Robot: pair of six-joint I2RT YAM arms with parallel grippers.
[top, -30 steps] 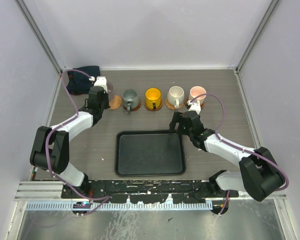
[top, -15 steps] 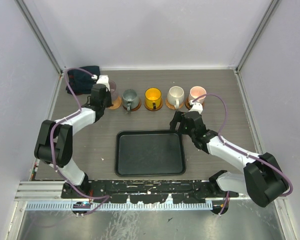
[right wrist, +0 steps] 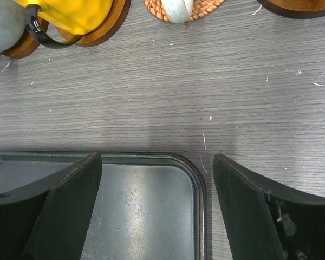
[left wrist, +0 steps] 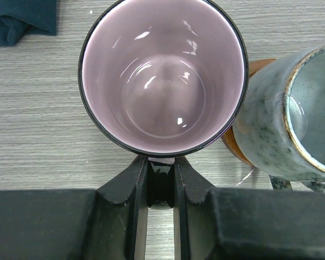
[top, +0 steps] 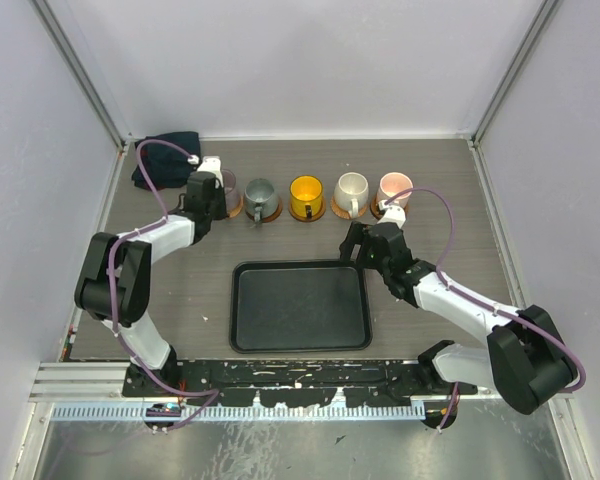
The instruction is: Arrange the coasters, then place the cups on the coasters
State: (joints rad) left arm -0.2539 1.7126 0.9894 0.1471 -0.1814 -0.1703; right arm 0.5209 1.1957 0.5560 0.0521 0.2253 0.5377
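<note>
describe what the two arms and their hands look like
The left arm and right arm have white links and chunky black joints, each with a looping purple cable. The left hand and right hand are black with two wedge-shaped fingers.

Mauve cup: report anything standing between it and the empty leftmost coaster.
Nothing visible does. The left gripper holds the mauve cup by its handle right by the leftmost coaster. The grey-green cup stands close beside, not between.

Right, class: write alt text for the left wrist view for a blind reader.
The left gripper pinches the handle of a mauve cup, seen from above. Beside it a grey-green cup stands on a brown coaster; a dark blue cloth shows in one corner.
</note>
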